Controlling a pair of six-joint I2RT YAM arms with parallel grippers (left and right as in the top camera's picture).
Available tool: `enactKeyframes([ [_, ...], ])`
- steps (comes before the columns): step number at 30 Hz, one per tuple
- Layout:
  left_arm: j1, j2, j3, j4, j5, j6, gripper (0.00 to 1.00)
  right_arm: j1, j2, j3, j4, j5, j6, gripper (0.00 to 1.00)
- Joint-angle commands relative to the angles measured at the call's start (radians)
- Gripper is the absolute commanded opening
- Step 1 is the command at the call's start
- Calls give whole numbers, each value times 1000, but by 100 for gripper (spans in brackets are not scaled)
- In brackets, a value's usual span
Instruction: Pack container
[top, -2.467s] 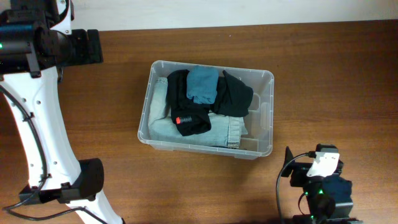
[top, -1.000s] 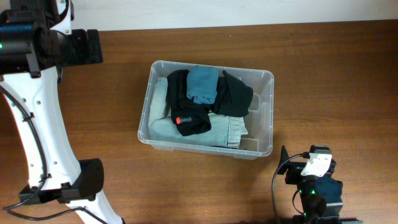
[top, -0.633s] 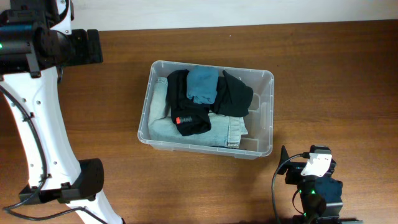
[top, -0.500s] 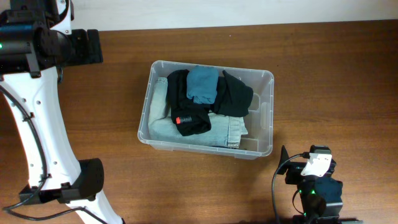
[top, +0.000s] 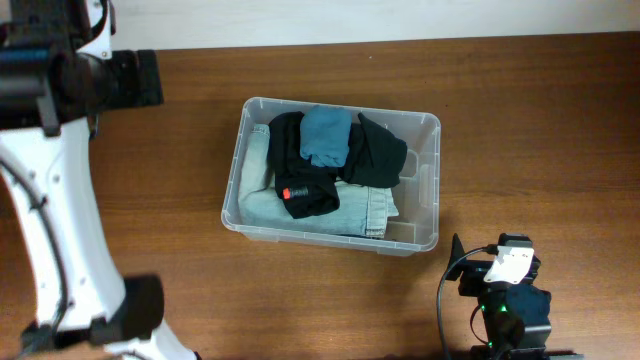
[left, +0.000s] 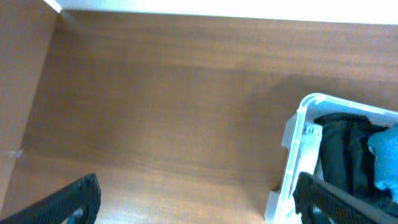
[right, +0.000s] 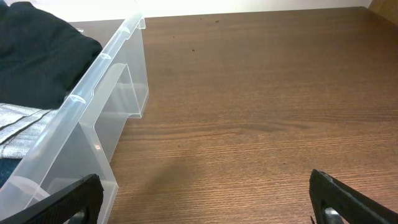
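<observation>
The clear plastic container (top: 432, 180) stands mid-table and holds folded clothes: a light denim piece (top: 355, 210), black garments (top: 290, 160) and a teal-blue one (top: 326, 135) on top. My left gripper (top: 150, 78) is far to the left of the container, open and empty. In the left wrist view its fingers (left: 199, 199) are spread wide over bare table, with the container's corner (left: 292, 149) at the right. My right gripper (top: 458, 265) sits low by the container's front right corner. It is open and empty (right: 205, 199), next to the container wall (right: 93, 81).
The table is dark brown wood (top: 540, 120). A white wall edge runs along the far side (top: 400, 20). The left arm's white links (top: 60, 220) rise along the left edge. The right arm's base (top: 510, 310) is at the front right.
The right arm sank a little, then held still. The left arm now looks blurred, shifting slightly. The container and clothes have not moved.
</observation>
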Motion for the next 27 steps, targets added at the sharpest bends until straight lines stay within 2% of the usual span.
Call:
enactKeyframes([
  [1,2,-246,-299,219,-10,37,100,-8,-10,-9,3,12,1,98],
  [4,2,-457,-659,497,68,147,100,-8,-10,-9,3,12,1,98],
  [7,2,-646,-975,694,98,177,100,-8,-10,-9,3,12,1,98],
  [10,2,-861,-1300,835,122,177,100,-8,-10,-9,3,12,1,98],
  [12,2,-988,-1455,862,121,177,100,-8,-10,-9,3,12,1,98],
  [18,2,-1217,-1700,880,121,177,100,-8,-10,-9,3,12,1,99],
  [27,2,-1575,-2131,1080,121,176,100,-8,-10,-9,3,12,1,99],
])
